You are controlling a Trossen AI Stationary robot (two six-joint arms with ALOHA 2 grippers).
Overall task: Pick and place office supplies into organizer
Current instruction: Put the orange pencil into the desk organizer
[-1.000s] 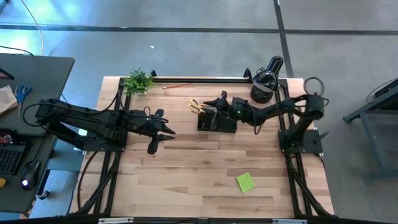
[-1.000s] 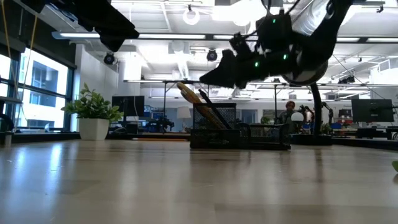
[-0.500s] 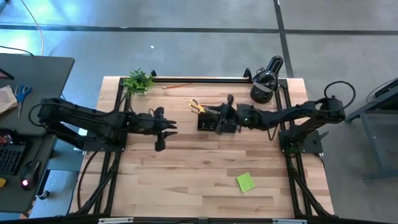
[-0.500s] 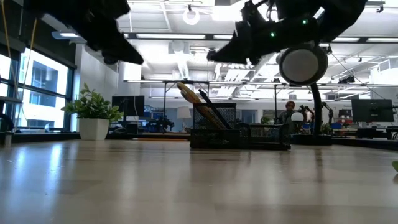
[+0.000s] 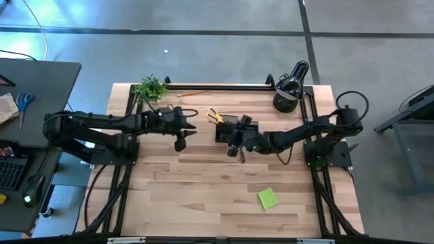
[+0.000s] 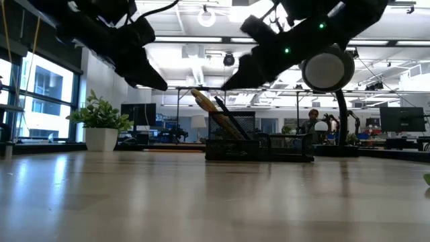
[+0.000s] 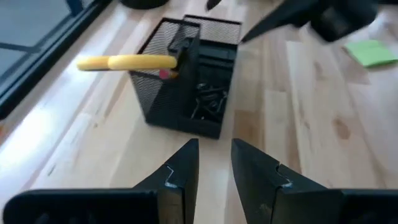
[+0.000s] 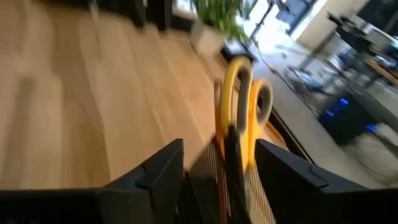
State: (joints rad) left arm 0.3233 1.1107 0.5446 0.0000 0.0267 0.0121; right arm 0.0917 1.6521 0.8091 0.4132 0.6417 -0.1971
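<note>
The lime pad (image 5: 268, 198) lies alone near the table's (image 5: 203, 196) front edge: light, flat, probably best pinched across its edges. Both claws hang empty and spread, right claw (image 5: 234, 146) over the organizer (image 5: 237, 129), left claw (image 5: 182, 132) beside it.

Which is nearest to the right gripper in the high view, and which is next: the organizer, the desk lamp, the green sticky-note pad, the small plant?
Measured from the right gripper:
1. Organizer, just beside it, toward the table's far edge.
2. Green sticky-note pad, on the near side of the table.
3. Desk lamp, at the far right corner.
4. Small plant, at the far left corner.
</note>
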